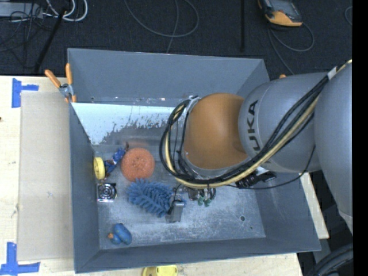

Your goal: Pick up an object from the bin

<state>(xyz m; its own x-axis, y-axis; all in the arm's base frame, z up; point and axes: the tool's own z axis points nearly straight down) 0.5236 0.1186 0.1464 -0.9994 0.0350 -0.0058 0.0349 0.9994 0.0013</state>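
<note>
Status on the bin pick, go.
Status: tool low, at the right end of the blue bristly brush mid-bin. Grasp not confirmed. Just behind the brush, orange round scrubber; small silver piece to the brush's left.

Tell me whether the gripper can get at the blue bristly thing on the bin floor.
Probably yes: the gripper sits right beside the blue bristly thing, nothing lies on top of it, and the orange round pad lies just behind, out of the way.
</note>
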